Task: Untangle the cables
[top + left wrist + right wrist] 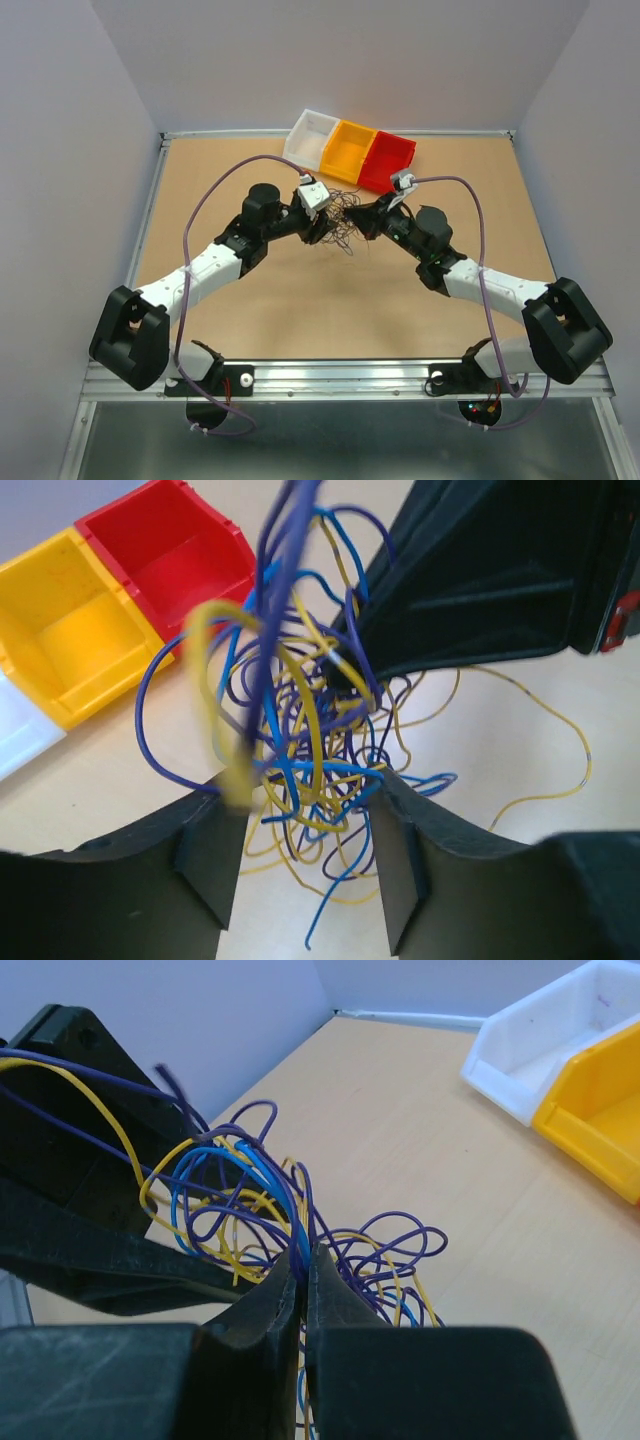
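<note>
The cables (343,218) were a loose knot of thin, curly wires in blue, dark purple and yellow, held up well above the table (250,310) between the two grippers, near its far middle and just in front of the bins (350,150). The right gripper (303,1265) had its matte black jaws pressed together on a few strands, with loops fanning out above the tips. The left gripper (300,800) stood with its jaws apart; wires hung through the gap, and none were pinched. The table was a flat tan board with a pale metal rim. The bins were glossy plastic, white, yellow and red, set side by side. A small purple mark on the white one was too faint to read. Bare board stretched left, right and toward the arm bases.
</note>
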